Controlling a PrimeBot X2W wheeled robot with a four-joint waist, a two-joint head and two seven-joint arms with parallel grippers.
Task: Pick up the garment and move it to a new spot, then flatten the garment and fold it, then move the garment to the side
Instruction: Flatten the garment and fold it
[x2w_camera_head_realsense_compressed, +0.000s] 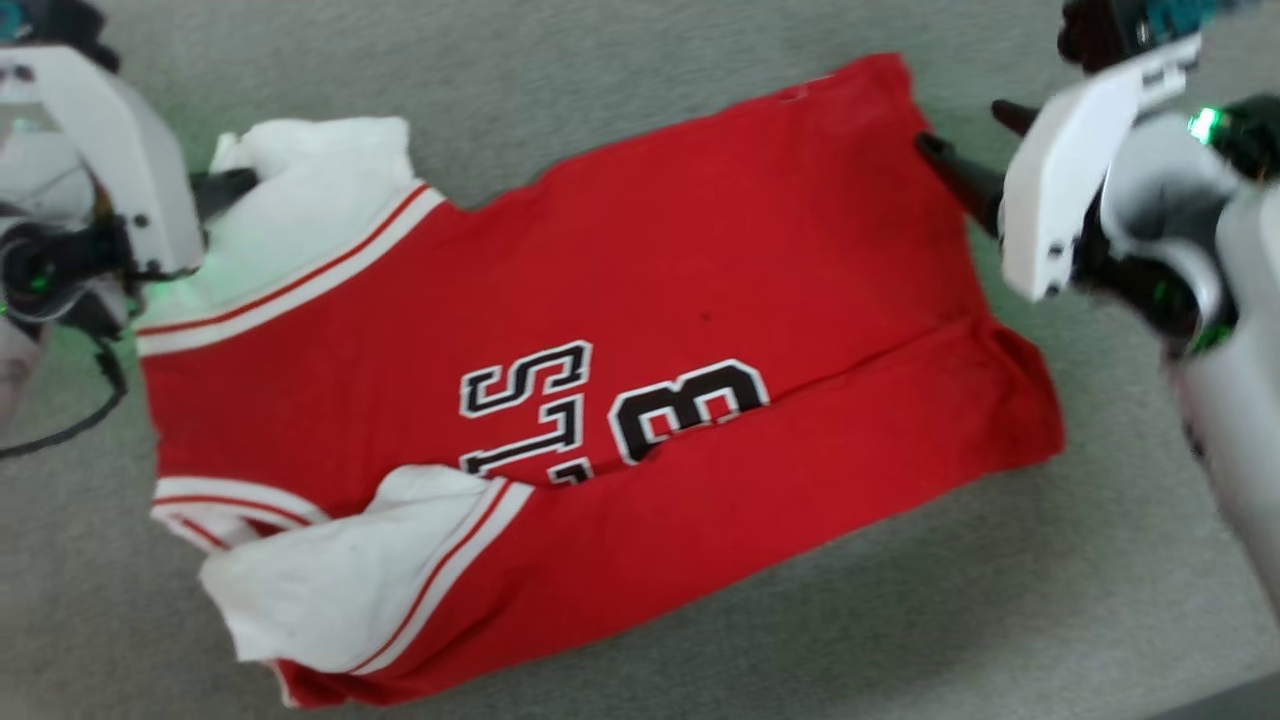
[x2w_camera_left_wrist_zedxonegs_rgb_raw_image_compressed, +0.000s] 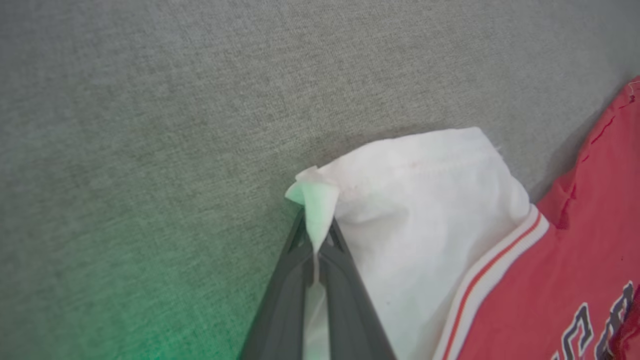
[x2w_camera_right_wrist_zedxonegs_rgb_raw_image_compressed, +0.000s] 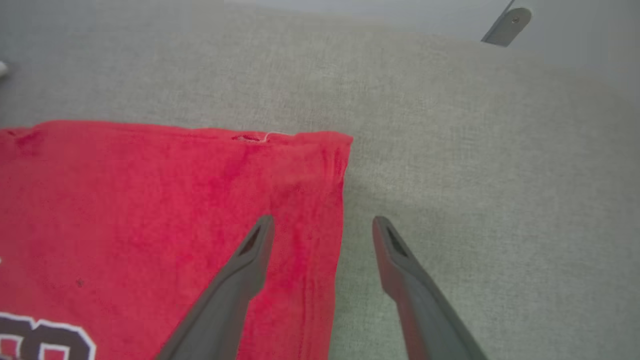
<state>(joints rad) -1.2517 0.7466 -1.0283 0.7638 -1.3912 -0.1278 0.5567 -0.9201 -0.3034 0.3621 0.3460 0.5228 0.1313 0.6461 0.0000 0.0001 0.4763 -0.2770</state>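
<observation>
The garment (x2w_camera_head_realsense_compressed: 700, 280), a bright red jersey with black-and-white lettering and white striped sleeves, lies spread on the grey cloth surface (x2w_camera_head_realsense_compressed: 600, 80). My left gripper (x2w_camera_head_realsense_compressed: 228, 186) is at the garment's upper left and is shut on the tip of the white sleeve. In the left wrist view the gripper (x2w_camera_left_wrist_zedxonegs_rgb_raw_image_compressed: 316, 231) pinches a corner of that white cloth (x2w_camera_left_wrist_zedxonegs_rgb_raw_image_compressed: 430, 210). My right gripper (x2w_camera_head_realsense_compressed: 975, 135) stands open at the garment's upper right corner. In the right wrist view the gripper (x2w_camera_right_wrist_zedxonegs_rgb_raw_image_compressed: 324, 222) straddles the red edge (x2w_camera_right_wrist_zedxonegs_rgb_raw_image_compressed: 320, 200), one finger over the cloth and one over the bare surface.
A black cable (x2w_camera_head_realsense_compressed: 70, 425) hangs by my left arm. A small grey metal bracket (x2w_camera_right_wrist_zedxonegs_rgb_raw_image_compressed: 506, 26) shows beyond the far edge of the surface. A dark strip (x2w_camera_head_realsense_compressed: 1235, 700) marks the surface's edge at the lower right.
</observation>
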